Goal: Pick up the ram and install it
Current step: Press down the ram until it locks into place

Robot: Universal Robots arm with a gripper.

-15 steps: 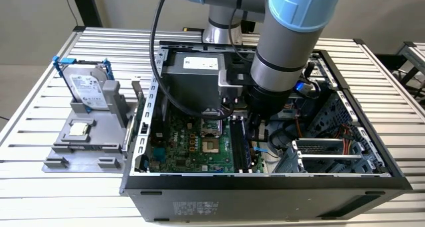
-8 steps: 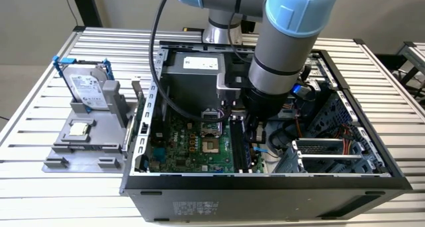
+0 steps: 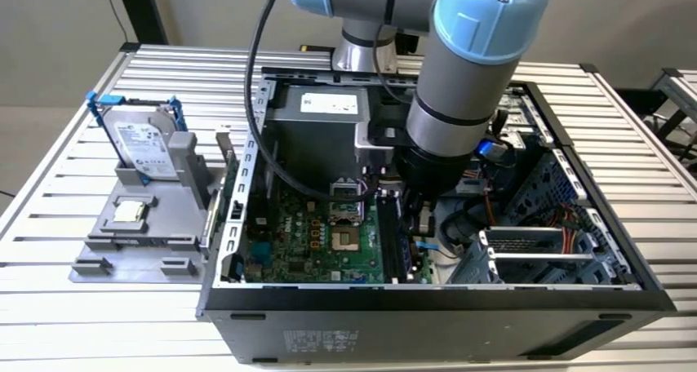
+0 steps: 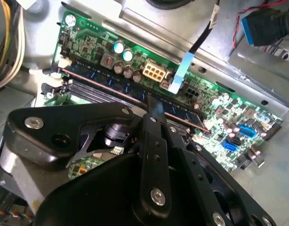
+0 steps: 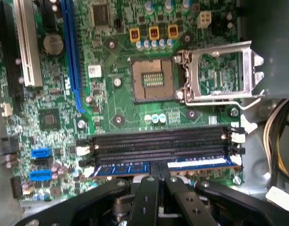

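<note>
**RAM down at the slots**

In the exterior view, the hard drive [image 3: 139, 140] and processor chip [image 3: 129, 212] sit on the grey holder [image 3: 130, 237] at the exterior view's left. Right of it, inside the open case [image 3: 436, 298], we've got the gripper [image 5: 159, 175] with jaws pinching the ram [image 5: 191, 164] at the motherboard's [image 5: 116, 103] memory slots [image 5: 158, 141].

ram [image 5: 182, 165] mostly hidden behind tool [image 5: 159, 175], tool hidden in exterior view by arm [image 3: 458, 103]

Open computer case [image 3: 253, 127], green motherboard [image 5: 116, 101], empty processor socket [image 5: 152, 80], hard drive [image 3: 139, 139], slatted table [image 3: 65, 298]
</note>
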